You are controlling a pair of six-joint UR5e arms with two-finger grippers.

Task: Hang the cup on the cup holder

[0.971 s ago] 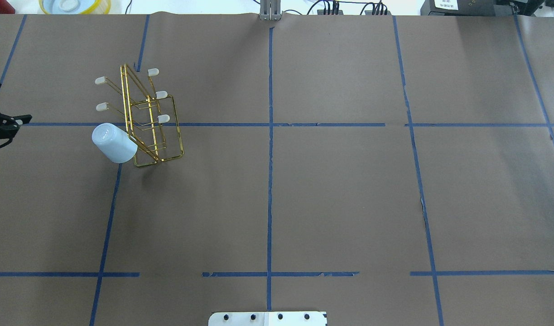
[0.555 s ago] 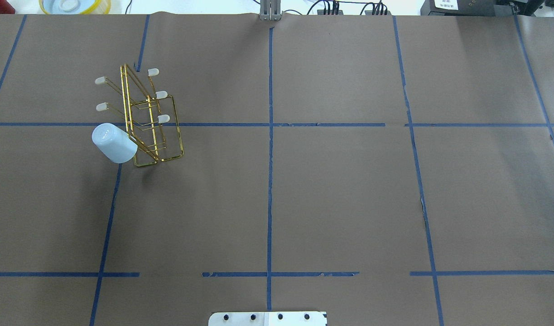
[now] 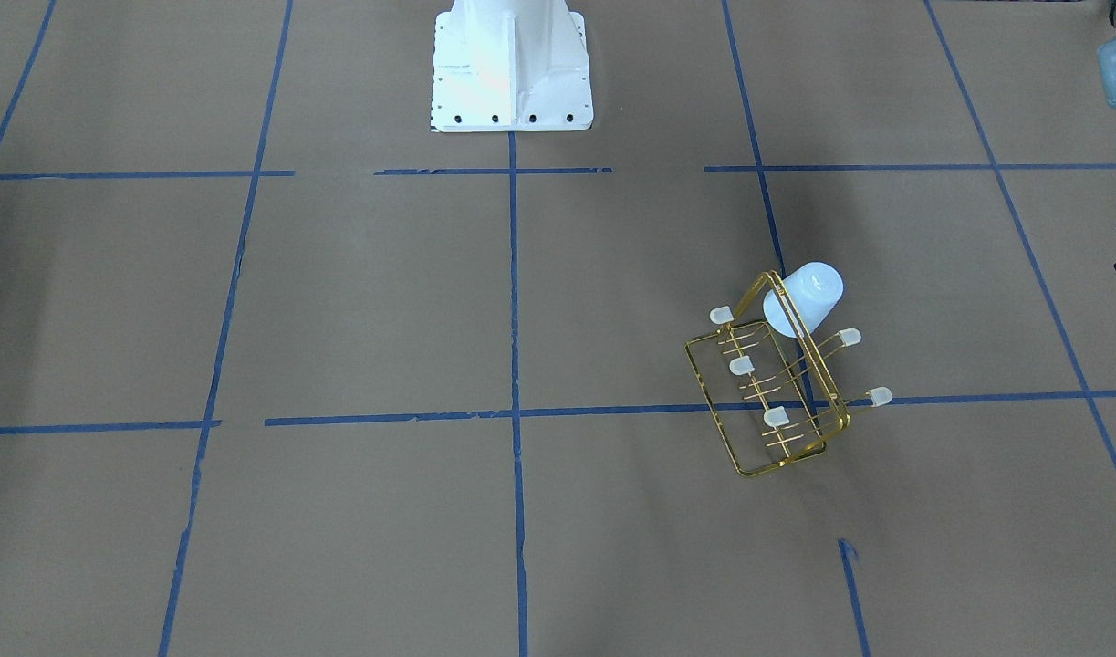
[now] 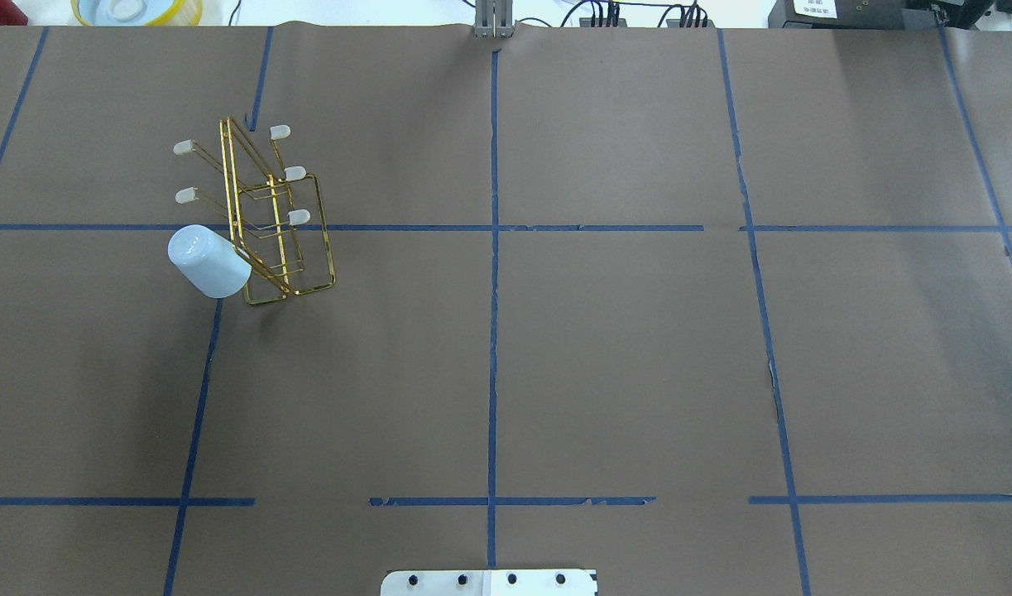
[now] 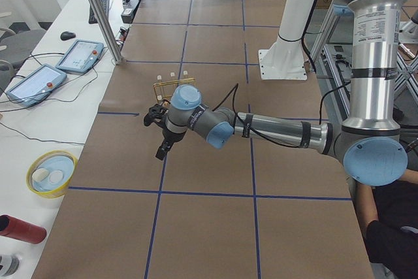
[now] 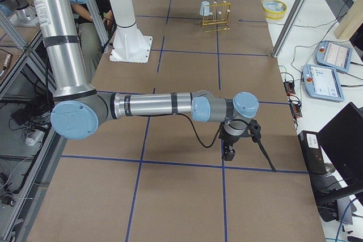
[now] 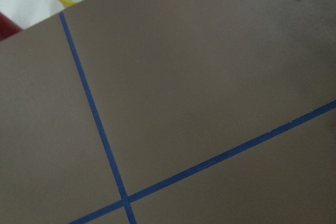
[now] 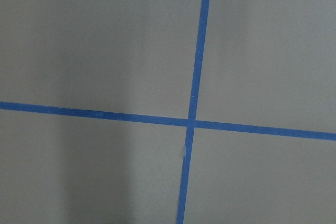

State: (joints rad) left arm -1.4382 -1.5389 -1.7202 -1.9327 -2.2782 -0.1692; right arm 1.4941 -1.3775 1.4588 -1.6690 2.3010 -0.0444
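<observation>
Left arm (image 5: pixel 281 129) out of overhead view, cup (image 4: pixel 208 261) unmoved on cup holder (image 4: pixel 234 190)

Setting: robotics lab. My desk (image 4: pixel 638 372) is covered in brown paper and gridded with blue tape (image 4: pixel 493 372). A white pedestal (image 3: pixel 510 64) is bolted down at my edge of the desk. An aluminium post (image 5: pixel 99 11) stands at the far edge. Beyond that edge a white bench (image 5: pixel 39 115) carries two teach pendants (image 5: pixel 80 55), a mouse (image 5: pixel 67 34) and loose cables (image 4: pixel 592 12).
</observation>
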